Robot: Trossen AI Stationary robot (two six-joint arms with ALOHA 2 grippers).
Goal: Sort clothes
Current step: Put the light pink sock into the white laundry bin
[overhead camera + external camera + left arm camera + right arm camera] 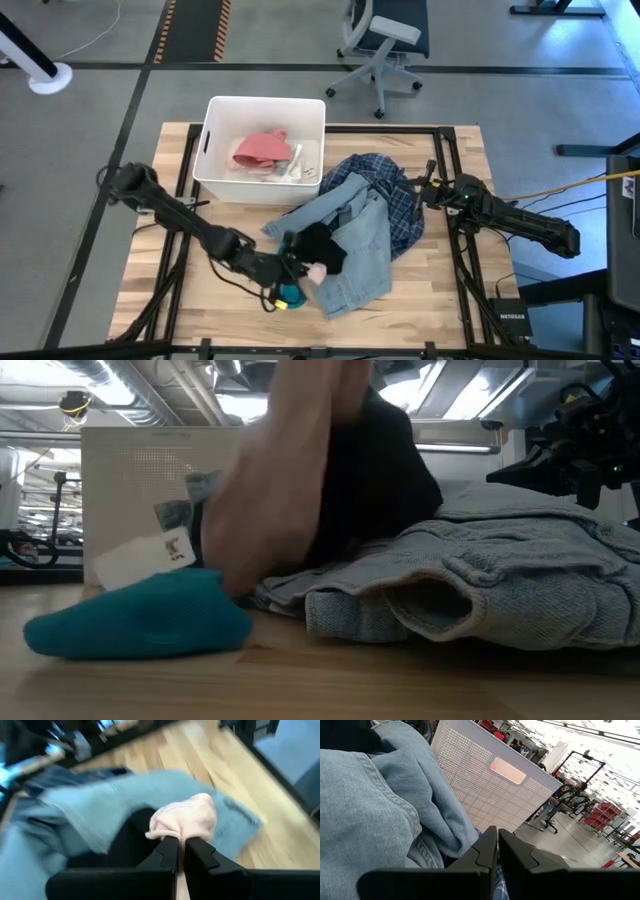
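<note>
The left gripper (305, 270) sits low in the middle of the high view, its fingers pinched tight on a small pale pink piece (186, 819) above the edge of the clothes pile. Just beside it lie a black piece (322, 243) and the light blue denim (352, 250), with a teal sock (290, 295) on the bare wood below the gripper. The dark blue plaid shirt (395, 195) spreads toward the right, under the denim.

The white bin (215, 150), upper left of centre, already holds a pink garment (262, 148) and something white.

The right gripper (496, 851) rests at the pile's right edge, fingers closed together with no cloth clearly between them; it looks to be waiting.

To do this well, I'd say the left arm can now swing toward the bin, with the pink piece already lifted. The grip looks to be right at the cloth's edge, so a slow swing seems wise.
</note>
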